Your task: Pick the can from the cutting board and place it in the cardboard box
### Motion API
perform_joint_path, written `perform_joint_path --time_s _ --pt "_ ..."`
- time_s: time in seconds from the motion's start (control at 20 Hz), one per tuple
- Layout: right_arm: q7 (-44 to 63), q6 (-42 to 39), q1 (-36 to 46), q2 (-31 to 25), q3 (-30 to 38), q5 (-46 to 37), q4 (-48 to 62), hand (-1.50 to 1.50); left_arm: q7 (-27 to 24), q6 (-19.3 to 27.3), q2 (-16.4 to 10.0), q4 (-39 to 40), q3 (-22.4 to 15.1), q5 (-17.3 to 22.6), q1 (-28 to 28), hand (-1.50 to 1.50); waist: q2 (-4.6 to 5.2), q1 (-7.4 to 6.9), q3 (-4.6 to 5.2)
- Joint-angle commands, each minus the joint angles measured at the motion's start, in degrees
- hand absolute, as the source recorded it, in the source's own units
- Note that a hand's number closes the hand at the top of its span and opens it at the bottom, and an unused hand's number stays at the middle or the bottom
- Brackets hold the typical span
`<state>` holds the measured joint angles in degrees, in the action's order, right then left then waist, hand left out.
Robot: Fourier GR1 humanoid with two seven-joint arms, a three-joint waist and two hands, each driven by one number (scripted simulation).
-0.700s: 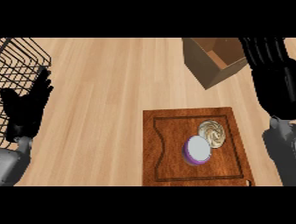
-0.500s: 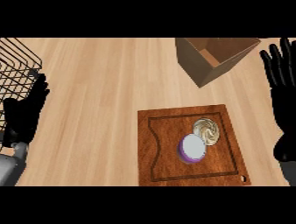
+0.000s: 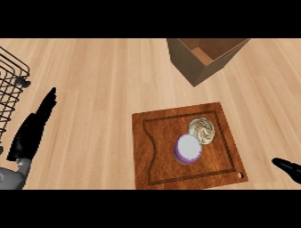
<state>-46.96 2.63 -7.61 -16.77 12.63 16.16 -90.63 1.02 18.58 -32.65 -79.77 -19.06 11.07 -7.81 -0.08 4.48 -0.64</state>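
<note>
desk (image 3: pixel 100 80): light wood planks, carries everything below.
cutting board (image 3: pixel 158 147): dark brown wood, lying flat in the lower middle of the head view. A groove runs inside its edge and there is a small hole at the near-right corner. It sits slightly skewed to the plank lines.
can (image 3: pixel 193 140): on the cutting board, right of the board's centre and inside the groove. It shows as a white round face with a purple edge on the near side. A beige, swirled round face touches it at the upper right. Can't tell whether those two faces are one thing or two. No hand is on it.
cardboard box (image 3: pixel 187 64): on the desk at the top, up and slightly right from the board. It is open on top with the brown inside showing, and its far part is cut off by the view's edge. Apart from the board, well apart from the can.
wire basket (image 3: pixel 2 89): black wire, at the left edge, only partly in view.
left hand (image 3: pixel 30 133): black, at the left, between the wire basket and the board. It is just beside the basket, well apart from the board and can, and seen edge-on.
left fingers (image 3: pixel 48 100): straight, close together, pointing up the view, holding nothing.
left forearm (image 3: pixel 2 179): grey, bottom-left corner.
right hand (image 3: pixel 298 171): only a black tip shows, at the lower right edge, pointing left. It is near the board's near-right corner without touching it. Open or closed: can't tell.
</note>
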Motion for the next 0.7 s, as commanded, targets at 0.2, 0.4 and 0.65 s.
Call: perform_joint_path --time_s 0.2,0.4,0.65 --pt "-21.65 4.88 -19.38 -1.94 0.19 -20.04 0.22 -1.5 -2.68 -2.89 -0.63 1.3 -0.19 -0.83 0.05 0.0 -0.05 -2.13 0.66" --pt "-14.59 7.79 -31.13 0.71 -3.08 -26.64 -14.74 -1.5 -4.7 -2.55 1.35 3.01 -1.02 -2.47 0.83 0.0 -0.1 -2.61 0.8" --pt "-6.98 6.7 -44.24 1.56 -5.09 -32.37 -30.45 -1.5 -4.49 -5.35 -0.33 2.17 1.29 -1.41 0.55 0.0 -0.1 -3.25 0.78"
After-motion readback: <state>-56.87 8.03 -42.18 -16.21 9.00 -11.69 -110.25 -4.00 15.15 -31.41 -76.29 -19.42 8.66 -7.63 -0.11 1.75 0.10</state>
